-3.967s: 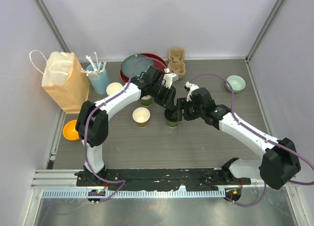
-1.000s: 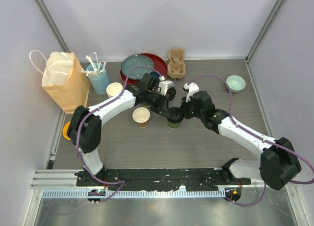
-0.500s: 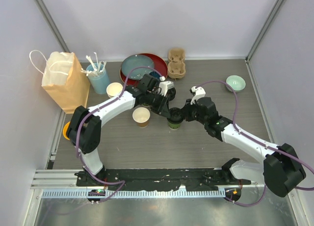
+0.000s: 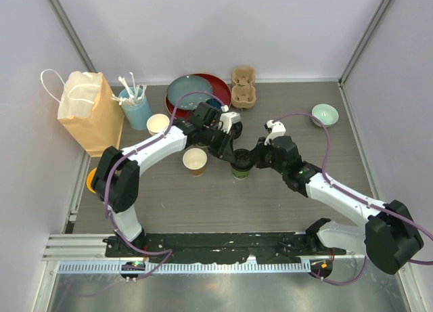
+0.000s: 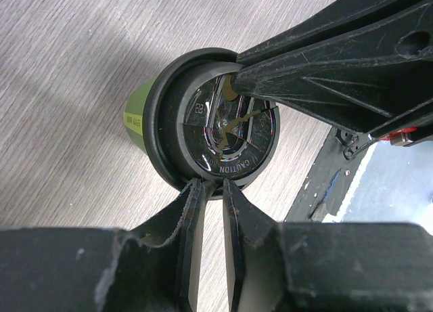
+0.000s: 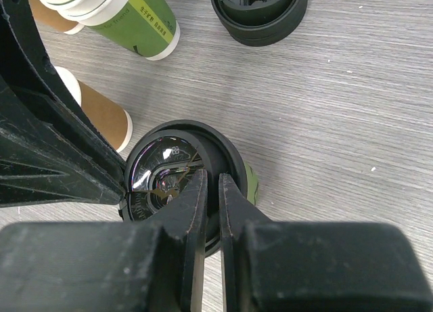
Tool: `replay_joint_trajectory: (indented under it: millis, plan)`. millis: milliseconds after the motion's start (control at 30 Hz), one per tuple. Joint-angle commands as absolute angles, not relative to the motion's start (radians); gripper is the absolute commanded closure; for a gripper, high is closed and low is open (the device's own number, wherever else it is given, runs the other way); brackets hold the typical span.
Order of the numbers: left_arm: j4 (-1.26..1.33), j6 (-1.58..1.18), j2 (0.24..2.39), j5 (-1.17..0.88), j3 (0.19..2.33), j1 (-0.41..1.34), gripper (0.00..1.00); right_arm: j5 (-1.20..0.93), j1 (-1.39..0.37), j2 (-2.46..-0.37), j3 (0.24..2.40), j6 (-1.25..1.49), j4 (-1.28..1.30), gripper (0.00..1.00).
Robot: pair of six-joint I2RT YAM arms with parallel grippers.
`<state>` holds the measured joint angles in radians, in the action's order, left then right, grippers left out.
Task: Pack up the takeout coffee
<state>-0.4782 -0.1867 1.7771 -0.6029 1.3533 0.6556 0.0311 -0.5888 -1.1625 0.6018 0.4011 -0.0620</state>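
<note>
So far nothing is packed. The paper bag (image 4: 88,116) stands at the far left with neither coffee in it, as far as the top view shows. The brown cup (image 4: 195,161) sits open near mid-table, with no lid on it yet.

Just to its right, the left gripper (image 5: 208,185) has its fingers almost together, only a slit between them, and the tips rest on the near rim of the black lid (image 5: 220,132). That lid sits on the green cup (image 5: 139,112), which stands on the table between the two arms.

The right gripper (image 6: 210,180) meets it from the other side, fingers likewise nearly closed and tips on the lid top. I judge this to be the lid being pressed home. Spare lids (image 6: 257,11) wait nearby for the brown cup, and the cardboard carrier (image 4: 243,87) at the back is unused.
</note>
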Motion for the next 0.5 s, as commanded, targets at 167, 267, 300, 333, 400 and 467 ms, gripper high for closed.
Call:
replay_joint_trajectory:
  millis: [167,267,300,333,400,467]
  plan:
    - [-0.607,-0.110,1.810,-0.471,1.379,0.667,0.77,-0.014,-0.640,-1.160,0.534,0.416,0.229,0.99]
    - [-0.615,-0.112,1.802,-0.498,1.428,0.667,0.72,-0.005,-0.641,-1.141,0.574,0.402,0.236,0.99]
    - [-0.618,-0.112,1.801,-0.500,1.454,0.667,0.69,0.027,-0.641,-1.134,0.584,0.397,0.238,0.99]
    - [-0.620,-0.113,1.801,-0.500,1.468,0.666,0.68,0.035,-0.641,-1.129,0.604,0.393,0.242,0.99]
    - [-0.623,-0.124,1.796,-0.508,1.500,0.661,0.65,0.054,-0.640,-1.123,0.621,0.373,0.253,0.99]
    - [-0.624,-0.136,1.796,-0.525,1.517,0.649,0.63,0.054,-0.641,-1.120,0.649,0.354,0.270,0.99]
